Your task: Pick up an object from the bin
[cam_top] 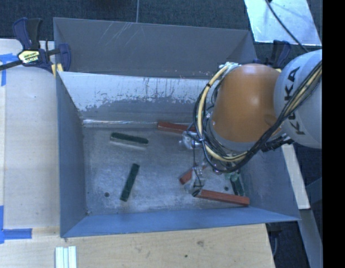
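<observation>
Within the grey bin (69, 149), I am watching the gripper (196, 187) hanging over the left end of a long red-brown bar (224, 197), and I cannot tell if it is clenched; a small red chip (186, 177) is lying beside that end.

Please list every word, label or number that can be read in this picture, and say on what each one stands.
"KUKA": black letters on the white arm, turned sideways; cables cross them, so only some of the letters show plainly.
No text can be read on the green bars, the red bars or the bin.
</observation>
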`<state>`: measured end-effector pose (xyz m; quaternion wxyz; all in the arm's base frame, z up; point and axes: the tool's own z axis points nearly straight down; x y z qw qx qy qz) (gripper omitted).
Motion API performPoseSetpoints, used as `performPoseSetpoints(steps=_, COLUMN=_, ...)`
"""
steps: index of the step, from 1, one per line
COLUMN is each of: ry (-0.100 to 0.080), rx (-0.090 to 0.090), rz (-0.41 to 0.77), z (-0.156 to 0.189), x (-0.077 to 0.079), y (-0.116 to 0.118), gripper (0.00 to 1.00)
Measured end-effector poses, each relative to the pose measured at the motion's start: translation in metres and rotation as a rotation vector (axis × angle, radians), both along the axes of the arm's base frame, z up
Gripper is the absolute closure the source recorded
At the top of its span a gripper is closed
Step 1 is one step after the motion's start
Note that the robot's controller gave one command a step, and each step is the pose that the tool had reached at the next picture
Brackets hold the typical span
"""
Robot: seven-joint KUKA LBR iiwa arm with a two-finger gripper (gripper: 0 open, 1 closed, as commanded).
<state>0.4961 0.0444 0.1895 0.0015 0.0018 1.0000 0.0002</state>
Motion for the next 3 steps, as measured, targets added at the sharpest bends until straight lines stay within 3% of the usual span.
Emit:
performPoseSetpoints(steps=1, ry=0.007, rx=-0.001, rz=-0.042, z=-0.12, x=0.049, y=-0.052, gripper=0.0)
performPoseSetpoints(steps=2, ry=-0.004, rx=-0.002, rz=0.137, z=-0.118, x=-0.011, y=-0.083, gripper=0.0)
performPoseSetpoints(steps=3, ry=-0.008, rx=-0.002, rz=0.137, z=-0.118, x=-0.009, y=-0.082, gripper=1.0)
